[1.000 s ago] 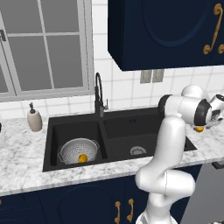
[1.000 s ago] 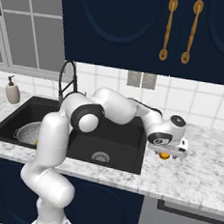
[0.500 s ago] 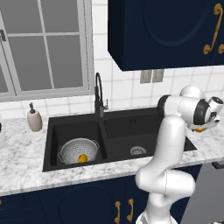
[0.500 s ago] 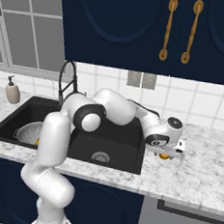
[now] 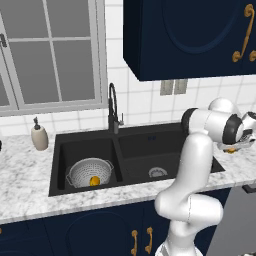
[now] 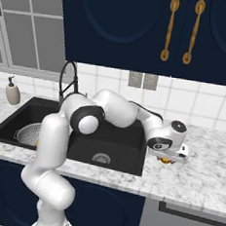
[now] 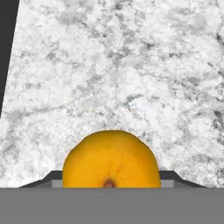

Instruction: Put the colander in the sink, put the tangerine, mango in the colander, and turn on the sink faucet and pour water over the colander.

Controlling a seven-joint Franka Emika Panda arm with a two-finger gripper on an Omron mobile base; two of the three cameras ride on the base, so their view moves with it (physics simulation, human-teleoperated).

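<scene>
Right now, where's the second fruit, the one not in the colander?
It sits on the marble counter right of the sink, an orange-yellow fruit between the gripper's fingertips.

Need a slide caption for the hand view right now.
Orange fruit sits on the marble counter between the tool fingertips.

Round orange tangerine point(image 7: 111, 159) on marble counter point(image 7: 131, 65)
</scene>
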